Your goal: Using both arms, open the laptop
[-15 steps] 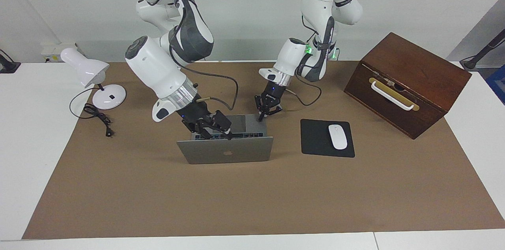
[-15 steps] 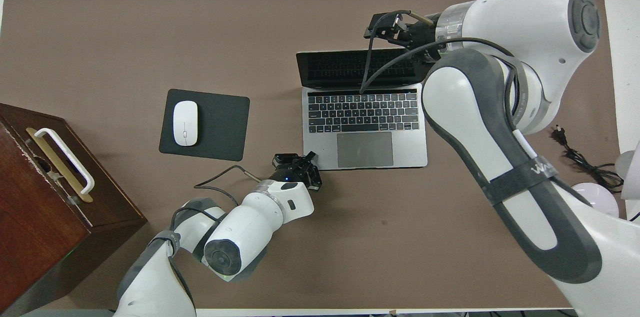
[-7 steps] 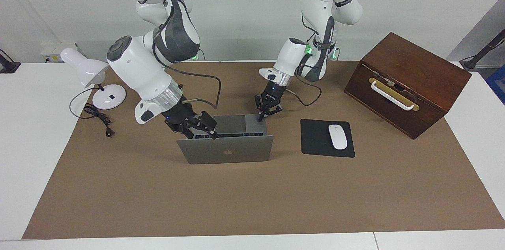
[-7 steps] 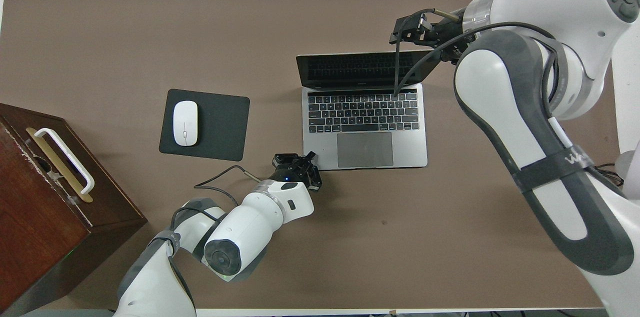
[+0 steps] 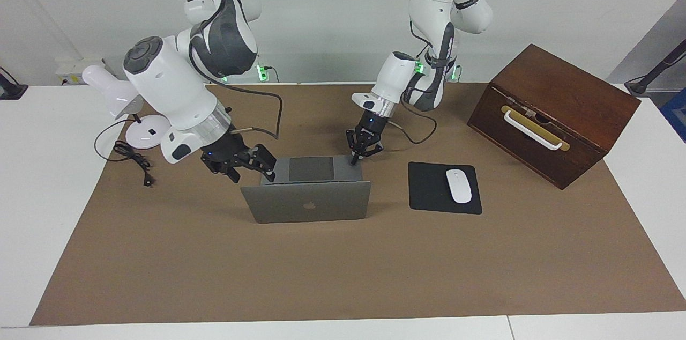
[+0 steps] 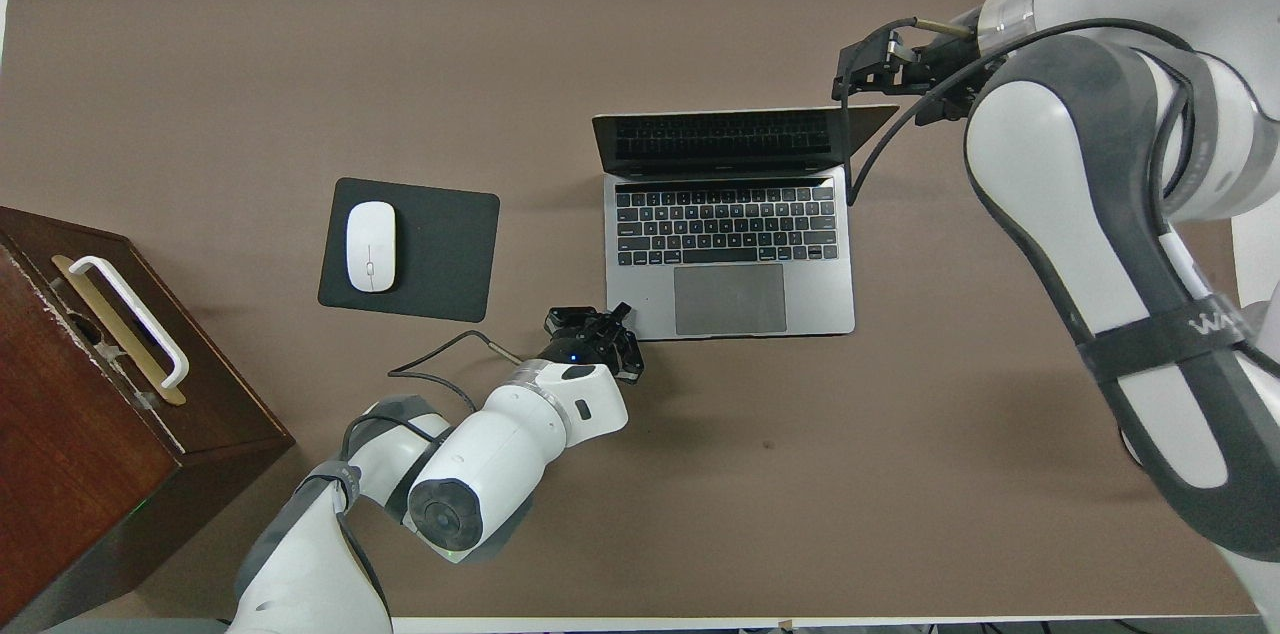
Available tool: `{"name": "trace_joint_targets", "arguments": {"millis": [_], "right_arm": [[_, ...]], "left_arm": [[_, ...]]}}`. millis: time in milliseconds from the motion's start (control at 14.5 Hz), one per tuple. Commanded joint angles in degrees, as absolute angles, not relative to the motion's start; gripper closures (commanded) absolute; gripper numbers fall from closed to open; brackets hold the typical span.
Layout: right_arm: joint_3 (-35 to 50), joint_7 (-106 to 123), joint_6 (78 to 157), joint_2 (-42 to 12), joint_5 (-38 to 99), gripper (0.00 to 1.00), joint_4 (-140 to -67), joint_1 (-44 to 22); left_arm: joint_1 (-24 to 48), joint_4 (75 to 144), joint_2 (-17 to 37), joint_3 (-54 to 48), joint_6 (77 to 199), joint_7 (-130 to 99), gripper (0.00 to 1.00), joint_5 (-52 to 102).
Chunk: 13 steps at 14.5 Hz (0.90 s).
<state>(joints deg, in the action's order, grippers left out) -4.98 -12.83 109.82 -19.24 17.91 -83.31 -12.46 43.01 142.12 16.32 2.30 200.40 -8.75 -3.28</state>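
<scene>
The mouse (image 6: 371, 246) lies on the mouse pad (image 6: 440, 254) at the laptop's (image 6: 730, 254) nine o'clock in the overhead view, toward the left arm's end.

Bright, even light from above, soft short shadows, sharp focus, no glare.

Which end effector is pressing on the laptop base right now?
The left end effector, shut and resting on the deck corner of the laptop; the right end effector hangs beside the lid.
</scene>
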Motion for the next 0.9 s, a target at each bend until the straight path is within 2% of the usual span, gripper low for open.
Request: {"name": "trace_joint_targets", "arguments": {"millis": [0, 344, 482, 689, 826], "right_arm": [[-4.48, -8.19, 106.01, -17.67, 12.94, 0.0, -82.97, -10.29], [-4.57, 1.12, 100.64, -12.58, 2.92, 0.0, -83.84, -5.2], [-4.57, 8.14, 100.72, -9.68, 2.11, 0.0, -86.03, -0.55], [-4.57, 10.9, 102.91, -5.02, 2.11, 0.0, -92.0, 3.16], [-4.57, 10.2, 110.08, -1.25, 2.11, 0.0, -100.23, 3.34]], "left_arm": [[42.1, 141.94, 19.69, 2.2, 200.65, -9.4, 1.0, -4.39], [42.36, 141.5, 18.73, 2.2, 200.65, -14.58, 1.0, -4.39], [42.45, 141.5, 17.23, 2.2, 200.57, -17.04, 1.0, -4.39], [42.45, 141.59, 15.82, 2.11, 200.39, -18.89, 1.0, -4.39], [42.54, 141.59, 14.6, 2.11, 199.34, -19.77, 1.0, -4.31]]}}
